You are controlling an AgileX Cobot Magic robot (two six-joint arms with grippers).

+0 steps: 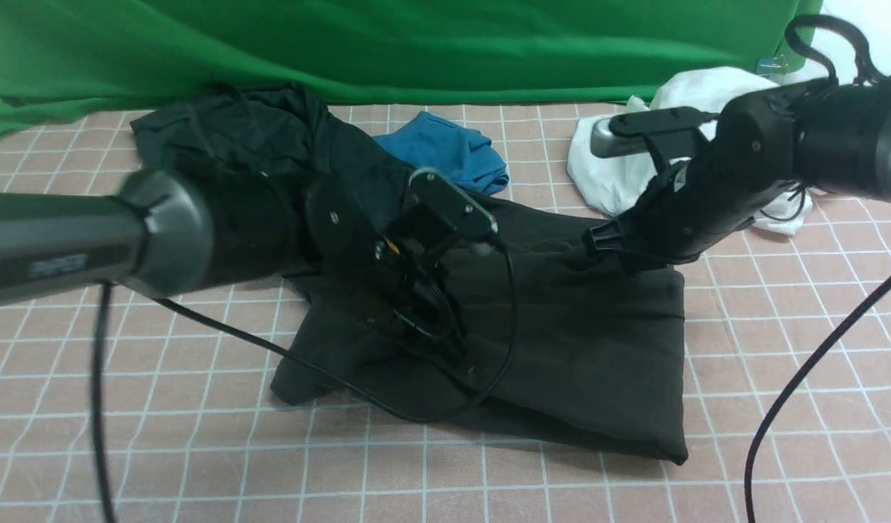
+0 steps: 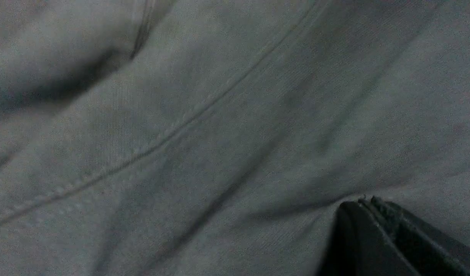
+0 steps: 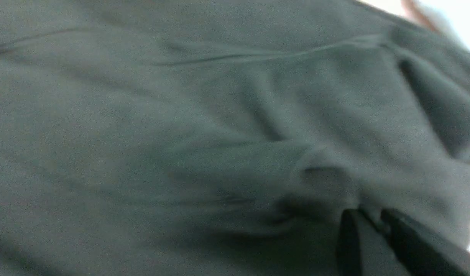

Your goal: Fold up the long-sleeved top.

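The long-sleeved top [image 1: 583, 341], plain brownish-black knit, lies spread in the middle of the table. My left arm reaches in over its left half, and its wrist hides the fingers in the front view. In the left wrist view, my left gripper [image 2: 367, 200] is shut with its tips in the cloth [image 2: 204, 126], and creases run into them. My right gripper [image 1: 597, 243] is down at the top's far right edge. In the right wrist view, my right gripper [image 3: 371, 212] is shut on a puckered bit of the knit [image 3: 219, 161].
A greenish-black shirt [image 1: 227, 138] is heaped at the back left, touching the top. A blue garment [image 1: 449, 149] and a white tee [image 1: 627, 171] lie at the back. A green backdrop [image 1: 416, 43] hangs behind. Black cables [image 1: 801, 378] trail over the pink gridded cloth [image 1: 198, 450].
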